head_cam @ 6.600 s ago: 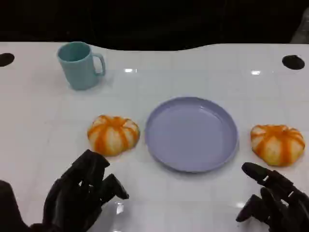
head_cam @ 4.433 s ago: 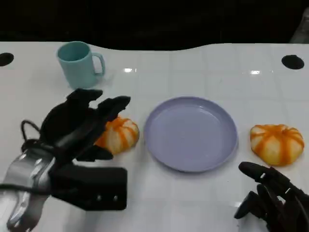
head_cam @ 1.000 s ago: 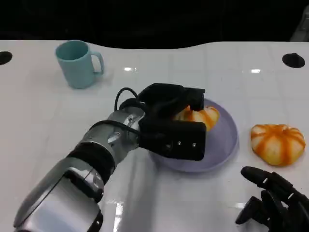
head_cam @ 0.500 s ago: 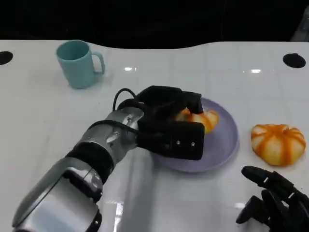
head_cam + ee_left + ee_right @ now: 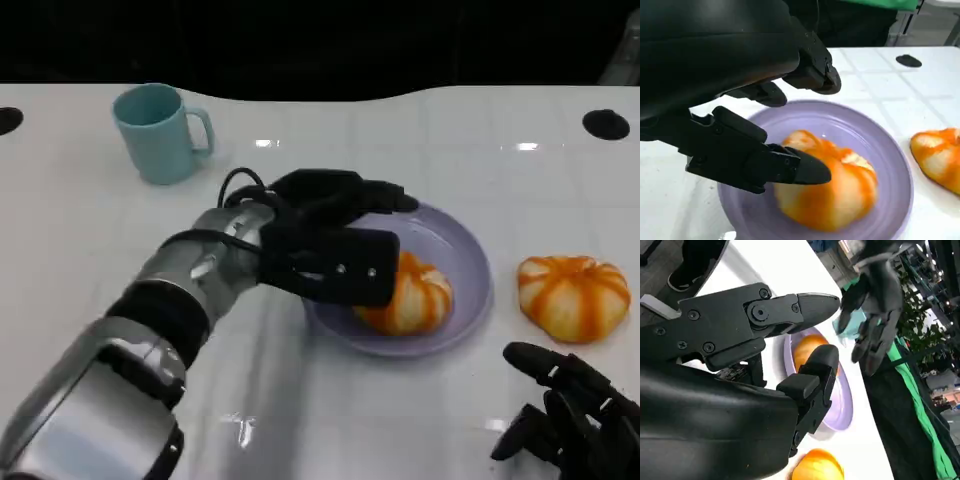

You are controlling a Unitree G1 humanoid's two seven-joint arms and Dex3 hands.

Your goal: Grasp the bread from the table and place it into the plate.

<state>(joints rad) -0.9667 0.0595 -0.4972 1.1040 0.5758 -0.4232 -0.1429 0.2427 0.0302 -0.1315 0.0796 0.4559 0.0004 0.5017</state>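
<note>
Released — one bread [image 5: 410, 296] plated [image 5: 470, 255], one beside [image 5: 573, 297].

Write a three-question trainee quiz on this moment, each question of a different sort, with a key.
1. True or false: the bread lies inside the plate.
2. Which hand is above the plate? A. left hand B. right hand
3. Fill in: the second bread lies on the ____, on the robot's right of the plate.

Key: 1 true; 2 A; 3 table.
</note>
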